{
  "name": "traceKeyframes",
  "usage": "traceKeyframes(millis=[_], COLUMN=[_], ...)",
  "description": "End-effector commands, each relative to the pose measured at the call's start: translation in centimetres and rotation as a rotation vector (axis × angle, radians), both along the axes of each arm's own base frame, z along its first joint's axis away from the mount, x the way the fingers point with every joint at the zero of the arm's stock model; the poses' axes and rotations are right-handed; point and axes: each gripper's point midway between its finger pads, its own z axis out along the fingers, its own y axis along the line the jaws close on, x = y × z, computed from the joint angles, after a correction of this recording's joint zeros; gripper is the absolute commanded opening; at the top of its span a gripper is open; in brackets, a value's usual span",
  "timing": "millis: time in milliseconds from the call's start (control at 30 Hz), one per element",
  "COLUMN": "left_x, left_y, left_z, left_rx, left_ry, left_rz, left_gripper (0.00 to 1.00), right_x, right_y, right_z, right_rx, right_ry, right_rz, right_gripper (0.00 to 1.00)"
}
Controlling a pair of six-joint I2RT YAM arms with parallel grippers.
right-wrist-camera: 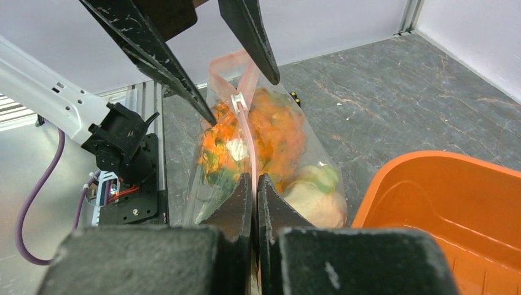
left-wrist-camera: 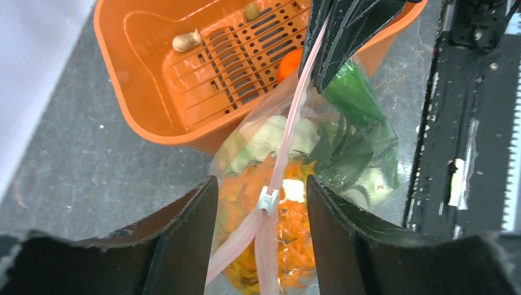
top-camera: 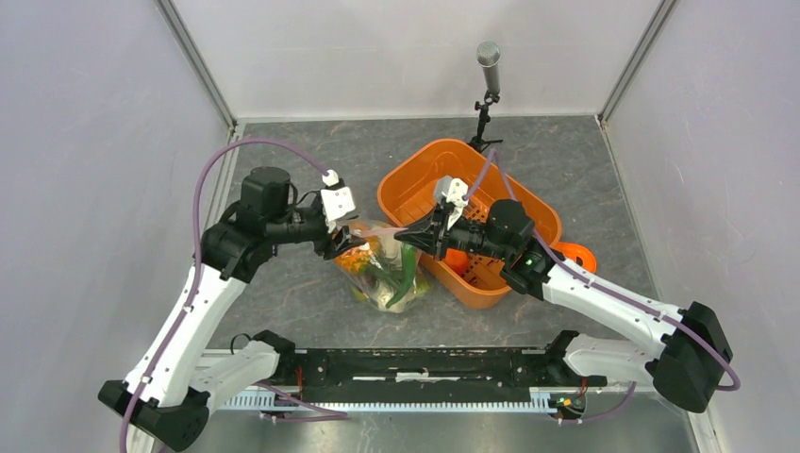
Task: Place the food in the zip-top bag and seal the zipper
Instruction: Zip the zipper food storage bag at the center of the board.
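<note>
The clear zip-top bag [top-camera: 385, 274] stands on the table beside the orange basket, filled with food [left-wrist-camera: 289, 233]: orange pieces, a pale cauliflower [right-wrist-camera: 316, 200] and green leafy parts. Its pinkish zipper [left-wrist-camera: 289, 132] runs taut between the two grippers, with a small white slider [left-wrist-camera: 268, 200] on it. My right gripper [right-wrist-camera: 255, 179] is shut on the zipper strip at the basket end. My left gripper [left-wrist-camera: 261, 190] is open, its fingers on either side of the slider, not touching it. Behind the slider the strip splits in two.
The orange slotted basket [top-camera: 415, 179] stands right of the bag and holds a few small pieces, a tan one [left-wrist-camera: 186, 41] and an orange one [left-wrist-camera: 289, 61]. A microphone stand [top-camera: 488, 85] rises behind it. An orange ring [top-camera: 577, 255] lies right of the basket.
</note>
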Motion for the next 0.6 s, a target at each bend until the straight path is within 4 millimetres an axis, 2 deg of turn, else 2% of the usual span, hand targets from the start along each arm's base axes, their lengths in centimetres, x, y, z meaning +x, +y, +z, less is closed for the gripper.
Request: traceKeyframes(millis=[0, 100, 233, 367, 500, 567], left_x=[1.0, 0.7, -0.1, -0.1, -0.1, 0.1], left_y=[-0.3, -0.4, -0.3, -0.3, 0.1, 0.4], left_z=[1.2, 0.1, -0.7, -0.5, -0.3, -0.5], left_rx=[0.031, 0.076, 0.102, 0.098, 0.113, 0.125], left_ry=[-0.161, -0.103, -0.056, -0.053, -0.052, -0.046], left_rz=[-0.085, -0.124, -0.166, -0.159, -0.14, -0.121], left_gripper=[0.59, 0.51, 0.46, 0.31, 0.06, 0.02], right_x=[-0.6, -0.5, -0.2, 0.1, 1.0, 1.3], right_y=[-0.1, -0.2, -0.3, -0.3, -0.8, -0.9], right_z=[5.0, 5.0, 4.7, 4.6, 4.4, 4.0], right_rx=[0.099, 0.097, 0.091, 0.09, 0.085, 0.071], right_ry=[-0.112, -0.113, -0.108, -0.105, -0.096, -0.088], right_rz=[0.027, 0.018, 0.0, -0.012, -0.073, -0.096], right_gripper=[0.0, 0.0, 0.0, 0.0, 0.0, 0.0])
